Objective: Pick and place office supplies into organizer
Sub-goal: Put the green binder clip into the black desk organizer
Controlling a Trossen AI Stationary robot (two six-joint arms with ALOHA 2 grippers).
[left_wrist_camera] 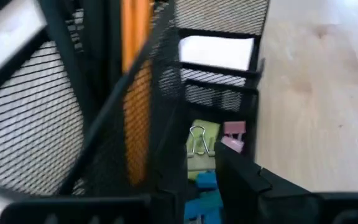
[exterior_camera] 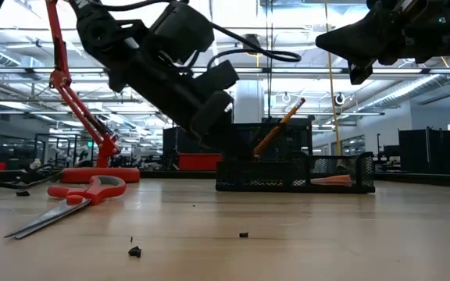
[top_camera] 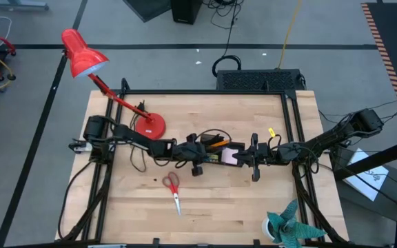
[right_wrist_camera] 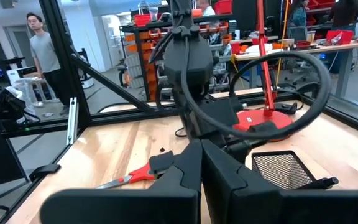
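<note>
So the black wire-mesh organizer (top_camera: 216, 148) sits mid-surface, and everything else I'll place off that. An orange pencil (exterior_camera: 278, 126) is already standing tilted in its tall compartment, coloured binder clips (left_wrist_camera: 205, 163) lie in a low compartment, and a pale pink note pad (top_camera: 230, 156) shows at the end of the organizer facing the right arm. The red-handled scissors (top_camera: 174, 188) are not in yet; they lie flat on the wooden surface (top_camera: 219, 207), well apart from the organizer on its near side.

What I'd worry about: the left pincer (top_camera: 197, 153) hangs right over the organizer's pencil end, really close to the mesh walls. If it pulls away at an angle, I think a finger could snag the mesh or knock the leaning pencil, and that could tip the pencil out or drag the whole light tray across the surface. The other arm is crowding in from the opposite end too, so the two could bump if both move inward.

Left pincer: its fingers (left_wrist_camera: 241, 180) look only slightly apart, and I can't see anything between them. Honestly I'd call it partly open. One finger sits just beside the clips.

Right pincer (right_wrist_camera: 201, 163): fully closed, holding nothing, hovering well above the organizer's note pad end.
</note>
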